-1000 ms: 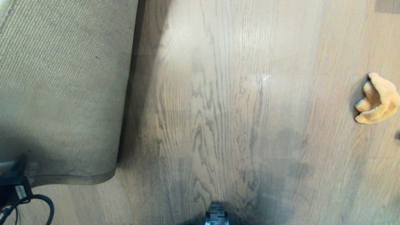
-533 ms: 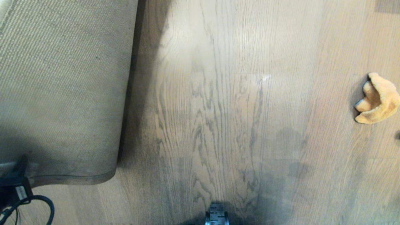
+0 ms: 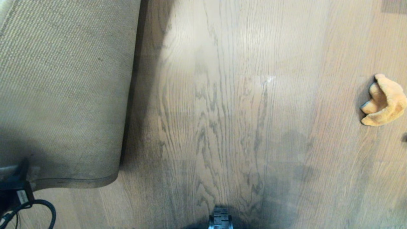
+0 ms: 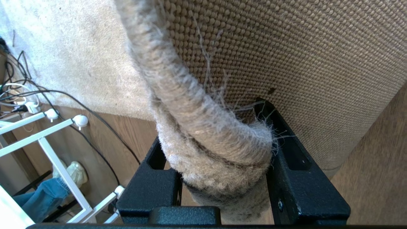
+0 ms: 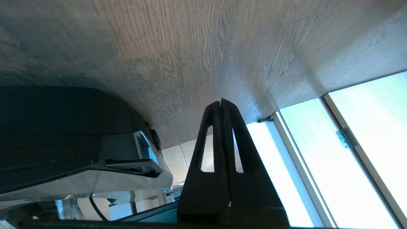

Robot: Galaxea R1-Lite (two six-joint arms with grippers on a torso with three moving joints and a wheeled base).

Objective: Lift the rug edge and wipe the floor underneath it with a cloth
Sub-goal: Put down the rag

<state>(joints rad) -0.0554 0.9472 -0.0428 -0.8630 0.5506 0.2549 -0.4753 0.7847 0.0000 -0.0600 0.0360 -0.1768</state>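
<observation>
The rug edge [image 3: 73, 183] is folded back on the left of the head view, with its coarse tan backing [image 3: 63, 89] facing up. My left gripper [image 4: 208, 122] is shut on the thick fuzzy border [image 4: 178, 95] of that rug edge, a black finger [image 4: 286, 159] on each side; in the head view its body sits at the lower left corner [image 3: 14, 187]. The bare wood-grain floor [image 3: 222, 111] lies beside the fold. An orange fluffy cloth [image 3: 384, 101] sits crumpled on the floor at the far right, touched by nothing. My right gripper [image 5: 222, 101] hangs shut and empty above the floor [image 5: 190, 47], outside the head view.
Black cables [image 4: 63, 95] and a white rack frame [image 4: 47, 149] stand beyond the rug, with a person's jeans leg [image 4: 41, 194] nearby. A cable loop [image 3: 41, 203] lies by my left arm. My base [image 3: 220, 219] shows at the bottom; a bright window [image 5: 349, 152] is to the right.
</observation>
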